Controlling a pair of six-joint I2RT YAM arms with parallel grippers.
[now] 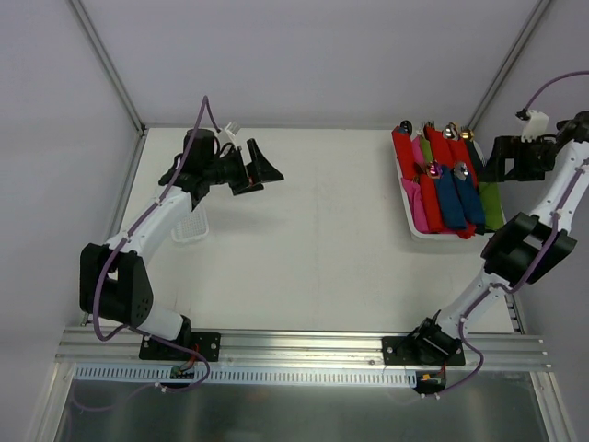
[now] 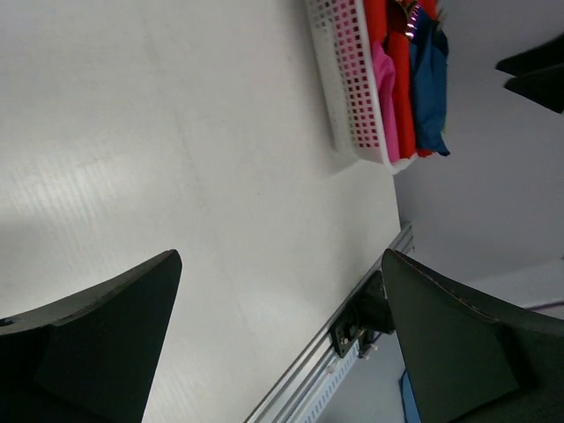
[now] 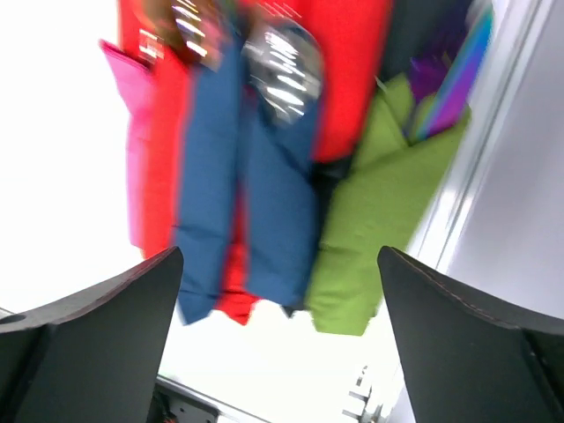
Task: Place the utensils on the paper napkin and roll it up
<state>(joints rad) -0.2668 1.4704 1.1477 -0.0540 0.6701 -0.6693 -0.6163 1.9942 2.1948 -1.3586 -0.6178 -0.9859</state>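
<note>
A white table (image 1: pixel 313 249) fills the overhead frame, the left arm (image 1: pixel 156 221) folded at upper left and the right arm (image 1: pixel 538 230) reaching up the right edge. At upper right a white slotted basket (image 1: pixel 428 235) holds rolled napkins in red, pink and green. Among them two navy napkin rolls (image 1: pixel 451 201) lie side by side, long axes running top to bottom of the frame, utensil tips toward the top. The right gripper (image 1: pixel 488 158) hangs just right of them, jaws spread wide on nothing, and its wrist view looks onto the pair, a shiny spoon bowl (image 3: pixel 282 75) poking from one. The left gripper (image 1: pixel 269 168), likewise wide apart and empty, hovers well away across the table. No flat napkin or loose cutlery shows, so the task looks finished. The right arm is the nearer if a roll needs straightening.
</note>
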